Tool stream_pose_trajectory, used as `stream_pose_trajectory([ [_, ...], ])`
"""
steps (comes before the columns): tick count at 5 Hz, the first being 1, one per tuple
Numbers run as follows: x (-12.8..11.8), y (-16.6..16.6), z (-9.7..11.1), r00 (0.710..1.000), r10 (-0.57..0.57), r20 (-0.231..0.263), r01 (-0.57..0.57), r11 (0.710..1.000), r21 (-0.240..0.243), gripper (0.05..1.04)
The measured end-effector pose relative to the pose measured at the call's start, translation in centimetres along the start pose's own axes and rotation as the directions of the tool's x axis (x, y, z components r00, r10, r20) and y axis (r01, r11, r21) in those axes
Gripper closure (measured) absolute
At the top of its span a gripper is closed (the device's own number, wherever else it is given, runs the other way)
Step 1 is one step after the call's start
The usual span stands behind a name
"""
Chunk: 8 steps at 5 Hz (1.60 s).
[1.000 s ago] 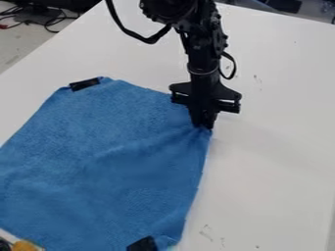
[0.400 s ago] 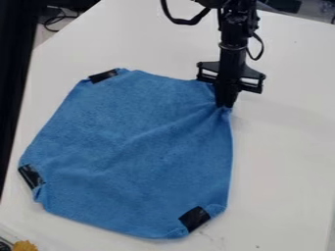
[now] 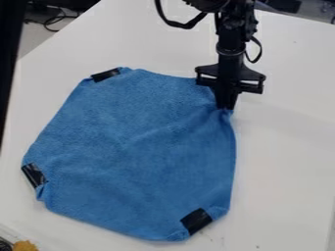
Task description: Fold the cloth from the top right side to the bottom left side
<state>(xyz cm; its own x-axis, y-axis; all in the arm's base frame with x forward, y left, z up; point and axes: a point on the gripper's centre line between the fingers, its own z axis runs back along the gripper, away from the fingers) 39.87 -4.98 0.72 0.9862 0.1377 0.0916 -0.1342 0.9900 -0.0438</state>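
Camera view shows the blue cloth lying almost flat, spread over the left and middle part of the white table. Its far right corner is pinched in the gripper: the fingers are closed on the fabric, and from this point some creases run toward the middle, which tells me that the cloth is pulled a little there. The grip is at this corner because, I think, the fold must begin from it and finish at the near left corner.

On the other 3 corners there are black patches: 1 at the far left, 1 at the near left and 1 at the near right. Perhaps they serve to mark the corners or to keep them tucked; I cannot tell which.

Beyond the cloth, the black arm stands above the far right corner, with the gripper pointing down. At the near left edge of the view is a small yellow-orange thing.

The fold is not yet made. Next, the corner should be lifted and carried diagonally; if the grip is too shallow, the fabric could slip out.
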Motion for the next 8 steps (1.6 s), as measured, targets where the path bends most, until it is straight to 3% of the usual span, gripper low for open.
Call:
stream_pose_trajectory([
  [1, -1.2, 1.4, 2.5, 0.998, 0.025, 0.060, -0.025, 1.000, 0.002, 0.999],
  [2, -1.2, 2.4, 6.1, 0.988, 0.023, 0.155, -0.023, 1.000, 0.000, 0.999],
  [4, -3.4, 5.5, 8.9, 0.968, 0.098, 0.232, -0.099, 0.995, -0.006, 0.999],
  [5, -5.6, 8.4, 8.2, 0.959, 0.175, 0.222, -0.174, 0.984, -0.026, 0.999],
  [7, -10.9, 13.6, 6.4, 0.909, 0.353, 0.220, -0.338, 0.935, -0.104, 0.999],
  [8, -13.0, 15.3, 6.6, 0.888, 0.394, 0.237, -0.376, 0.919, -0.119, 0.999],
])
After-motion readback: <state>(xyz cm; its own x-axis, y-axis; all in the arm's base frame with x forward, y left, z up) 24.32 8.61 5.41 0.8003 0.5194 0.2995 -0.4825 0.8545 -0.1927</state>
